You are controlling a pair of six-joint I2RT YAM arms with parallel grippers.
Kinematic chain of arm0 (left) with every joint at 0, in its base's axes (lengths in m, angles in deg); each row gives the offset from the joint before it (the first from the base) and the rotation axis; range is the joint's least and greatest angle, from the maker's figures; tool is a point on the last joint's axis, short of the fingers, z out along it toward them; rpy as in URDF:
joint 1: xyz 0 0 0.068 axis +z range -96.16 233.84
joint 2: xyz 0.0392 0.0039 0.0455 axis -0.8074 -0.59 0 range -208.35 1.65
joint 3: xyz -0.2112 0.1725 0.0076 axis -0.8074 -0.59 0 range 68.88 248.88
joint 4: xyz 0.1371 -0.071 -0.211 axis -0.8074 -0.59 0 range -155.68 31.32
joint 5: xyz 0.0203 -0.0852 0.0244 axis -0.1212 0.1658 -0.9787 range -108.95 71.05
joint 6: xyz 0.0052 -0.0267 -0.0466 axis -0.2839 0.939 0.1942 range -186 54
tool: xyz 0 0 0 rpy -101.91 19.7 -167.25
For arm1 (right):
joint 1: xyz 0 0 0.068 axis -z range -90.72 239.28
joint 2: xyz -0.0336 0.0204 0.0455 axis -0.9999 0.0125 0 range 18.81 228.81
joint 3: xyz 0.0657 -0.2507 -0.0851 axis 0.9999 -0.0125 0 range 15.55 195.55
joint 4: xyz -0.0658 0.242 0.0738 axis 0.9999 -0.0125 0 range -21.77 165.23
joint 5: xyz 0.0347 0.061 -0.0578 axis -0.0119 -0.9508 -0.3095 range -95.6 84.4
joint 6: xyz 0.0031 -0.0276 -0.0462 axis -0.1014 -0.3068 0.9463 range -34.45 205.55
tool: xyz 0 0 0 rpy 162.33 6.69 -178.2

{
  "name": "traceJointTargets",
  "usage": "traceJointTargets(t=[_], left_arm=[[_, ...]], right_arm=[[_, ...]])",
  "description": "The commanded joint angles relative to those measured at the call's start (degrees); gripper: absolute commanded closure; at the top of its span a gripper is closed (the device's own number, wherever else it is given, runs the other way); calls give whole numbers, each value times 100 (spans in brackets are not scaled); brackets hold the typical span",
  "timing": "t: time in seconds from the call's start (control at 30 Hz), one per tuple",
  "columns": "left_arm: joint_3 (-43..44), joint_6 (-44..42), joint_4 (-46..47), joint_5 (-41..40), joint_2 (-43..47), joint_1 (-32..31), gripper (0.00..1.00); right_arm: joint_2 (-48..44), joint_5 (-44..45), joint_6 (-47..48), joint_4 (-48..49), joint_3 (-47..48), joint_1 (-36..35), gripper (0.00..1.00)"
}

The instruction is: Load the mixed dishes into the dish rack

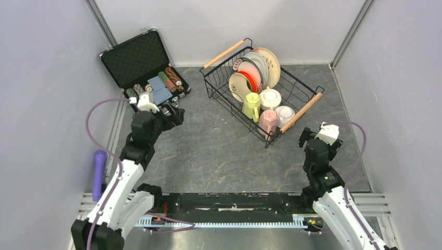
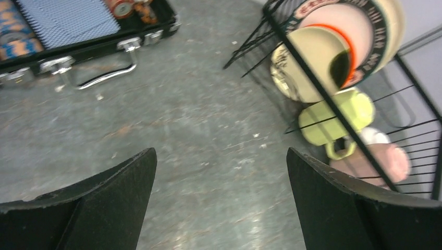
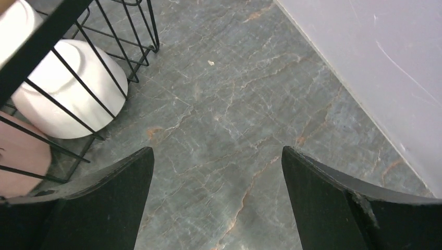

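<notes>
Dishes (image 1: 250,73) are all in the rack (image 1: 305,89), which stands turned at an angle on the far right part of the bench (image 1: 219,151). One of its wooden handles (image 1: 224,53) is on the far side and the other on the near side. Plates (image 1: 268,63) stand on edge in a row at the rack's far end, leaning on one another: a cream one at the back, an orange-rimmed one in the middle and a smaller cream one in front. At the near end sit a yellow-green mug (image 1: 252,105), a white lidded pot (image 1: 270,98), a pink mug (image 1: 268,121) and a bowl (image 1: 285,114). The bowl is beside the pink mug by the near handle, touching the wires.

Left claw (image 1: 174,113) is spread wide and holds nothing. It hangs over bare bench just in front of the open case (image 1: 135,57), well apart from the rack. In its wrist view both fingers (image 2: 120,192) frame grey bench only. The case holds striped chips (image 1: 172,77) and a blue card box (image 1: 159,88).

Right claw (image 1: 306,138) is also spread wide and empty. It hovers just beside the rack's near corner, with only bench between its fingers. The bowl and pink mug show behind the wires at the left of its wrist view.
</notes>
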Motion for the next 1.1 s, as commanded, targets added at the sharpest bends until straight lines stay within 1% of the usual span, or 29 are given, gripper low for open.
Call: traceJointTargets(t=[0.0, 0.03, 0.1, 0.17, 0.2, 0.27, 0.3, 0.37, 0.4, 0.5, 0.57, 0.6, 0.63, 0.67, 0.7, 0.73, 0.8, 0.83, 0.87, 0.9, 0.93, 0.97, 1.0, 1.03, 1.07], left_arm=[[-792, -758, 385, -576, 609, -18, 0], [-976, -793, 566, -654, 637, -18, 0], [-1315, -956, 890, -881, 582, -18, 0], [-1637, -1182, 1159, -1322, 514, -18, 0], [-1809, -1321, 1411, -1514, 498, -18, 0], [-2277, -1580, 2164, -1863, 461, -13, 0], [-2241, -1709, 2081, -1935, 463, -9, 0], [-2387, -1991, 2768, -1826, 271, -8, 0], [-2432, -2075, 3058, -1894, 104, -9, 0], [-2532, -2614, 4036, -2033, -781, -1, 0], [-2536, -2666, 4446, -2154, -1356, 48, 0], [-2582, -2555, 4786, -2032, -1597, 104, 0], [-2688, -2562, 5314, -1704, -1823, 183, 1], [-2681, -2607, 5663, -1578, -2095, 226, 2], [-2499, -2768, 5420, -1458, -2245, 236, 4], [-2352, -2928, 5376, -1387, -2384, 257, 6], [-2516, -3214, 6355, -1282, -2806, 354, 6], [-2498, -3158, 6501, -1216, -3071, 442, 7], [-2462, -3133, 6587, -1145, -3294, 481, 8], [-2480, -3178, 6883, -1066, -3611, 491, 9], [-2475, -3214, 7141, -1081, -3765, 490, 7], [-2345, -3120, 6559, -1132, -3608, 504, 5], [-2238, -3056, 6342, -1132, -3571, 553, 3], [-2289, -3066, 6647, -1123, -3661, 570, 0], [-2341, -3064, 6741, -1154, -3674, 566, 0]], right_arm=[[-112, -198, 998, 2309, -818, -2, 6], [-146, -251, 1140, 2800, -1116, 17, 10], [-224, -464, 1600, 3611, -1602, 77, 14], [-236, -622, 1900, 4416, -2124, 181, 16], [-200, -981, 2128, 4729, -2349, 283, 17], [4, -1244, 2374, 5614, -2731, 376, 18], [230, -1275, 2562, 6075, -2950, 385, 18], [852, -1300, 2856, 7094, -3223, 398, 17], [1221, -1340, 3035, 7636, -3297, 403, 16], [2591, -1262, 3026, 9091, -3386, 431, 16], [3430, -1302, 3040, 10015, -3412, 501, 16], [3808, -1321, 3095, 10489, -3429, 512, 17], [4085, -1536, 3119, 10929, -3477, 546, 18], [4313, -1664, 3178, 11128, -3428, 582, 19], [4543, -1786, 3223, 11144, -3328, 586, 19], [4693, -1808, 3226, 11113, -3241, 592, 19], [5131, -1827, 3216, 11337, -3151, 616, 16], [5445, -1800, 3217, 11576, -3142, 620, 15], [5748, -1719, 3284, 12079, -3154, 618, 15], [5741, -1727, 3281, 12120, -3161, 623, 13], [5535, -1650, 3198, 11567, -3028, 620, 11], [5402, -1354, 3044, 10843, -2818, 622, 10], [5387, -1278, 2984, 10382, -2536, 643, 2], [5465, -1318, 3044, 10045, -2311, 645, 2], [5420, -1351, 2994, 10117, -2376, 666, 2]])
